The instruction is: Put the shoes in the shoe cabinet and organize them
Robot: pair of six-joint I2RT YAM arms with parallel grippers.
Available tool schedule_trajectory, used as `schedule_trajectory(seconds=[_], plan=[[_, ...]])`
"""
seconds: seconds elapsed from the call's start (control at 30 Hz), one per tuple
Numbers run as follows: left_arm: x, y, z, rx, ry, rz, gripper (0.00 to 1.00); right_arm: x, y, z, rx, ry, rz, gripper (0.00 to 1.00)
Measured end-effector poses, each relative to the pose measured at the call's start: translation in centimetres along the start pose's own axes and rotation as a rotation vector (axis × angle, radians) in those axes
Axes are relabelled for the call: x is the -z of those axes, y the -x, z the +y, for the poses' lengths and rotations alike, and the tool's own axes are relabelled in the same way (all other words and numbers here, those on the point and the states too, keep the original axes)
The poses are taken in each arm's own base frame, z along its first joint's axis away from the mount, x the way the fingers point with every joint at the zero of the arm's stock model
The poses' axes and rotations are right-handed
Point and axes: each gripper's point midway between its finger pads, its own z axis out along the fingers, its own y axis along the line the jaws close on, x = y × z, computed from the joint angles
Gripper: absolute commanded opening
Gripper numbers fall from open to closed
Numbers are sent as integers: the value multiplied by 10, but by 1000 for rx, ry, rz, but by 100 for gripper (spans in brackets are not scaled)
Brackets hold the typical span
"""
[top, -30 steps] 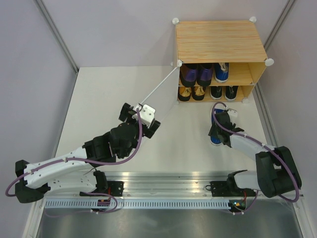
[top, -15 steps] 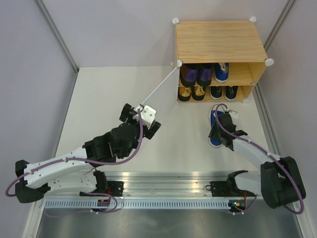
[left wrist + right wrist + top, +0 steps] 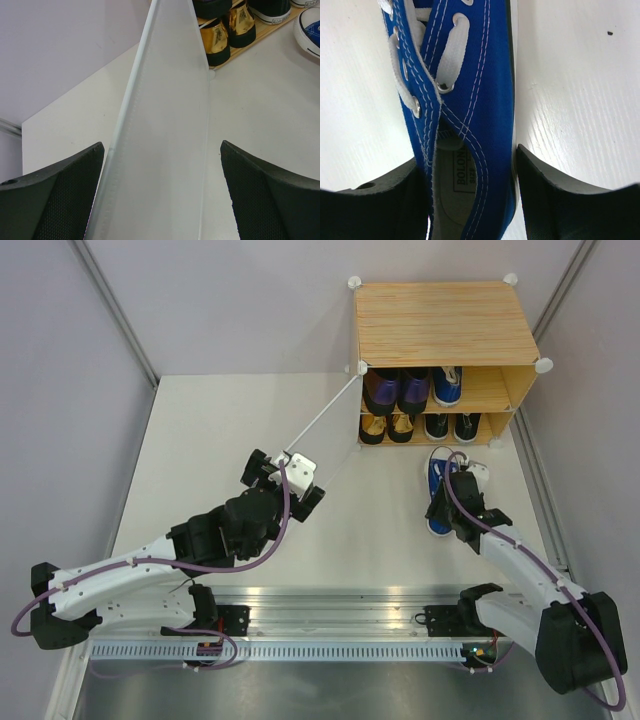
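The shoe cabinet (image 3: pixel 440 320) stands at the back right, its white door panel (image 3: pixel 322 417) swung open to the left. The upper shelf holds the purple dress shoes (image 3: pixel 395 390) and one blue sneaker (image 3: pixel 447 386). The lower shelf holds the gold shoes (image 3: pixel 388 427) and black shoes (image 3: pixel 451 426). My right gripper (image 3: pixel 449 504) is shut on the second blue sneaker (image 3: pixel 436 480), fingers pressing both sides of its heel end (image 3: pixel 485 165), toe toward the cabinet. My left gripper (image 3: pixel 283 478) is open, its jaws either side of the door panel's free edge (image 3: pixel 160 150).
The open door crosses the table diagonally left of the cabinet front. Grey walls stand at the left, back and right. A metal rail with both arm bases runs along the near edge (image 3: pixel 330 625). The gold shoes (image 3: pixel 227 35) show past the door in the left wrist view.
My right gripper has lifted a little, carrying the blue sneaker with it. The left arm and the door have not moved.
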Motion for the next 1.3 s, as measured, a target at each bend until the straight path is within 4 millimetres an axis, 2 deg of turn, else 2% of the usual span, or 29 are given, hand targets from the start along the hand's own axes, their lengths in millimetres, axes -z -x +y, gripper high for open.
schedule_trajectory(seconds=[0.1,0.17,0.4,0.57,0.7,0.9,1.13,1.3], plan=[[0,0,0,-2,0,2,99,7,0,-3,8,-6,7,1],[0,0,0,-2,-3,1,99,17,7,-4,10,-3,-11,1],[0,0,0,-1,-3,1,99,63,67,3,-32,41,-202,1],[0,0,0,0,-3,0,99,79,89,-3,-53,27,-272,1],[1,1,1,3,-3,-3,99,81,101,-12,-54,-16,-276,1],[5,4,5,16,-4,-16,100,81,134,-18,-70,-52,-298,1],[10,8,8,34,-18,-36,100,55,151,-12,-56,-47,-255,1],[12,11,10,41,-23,-44,100,35,161,-18,-56,-67,-226,1]])
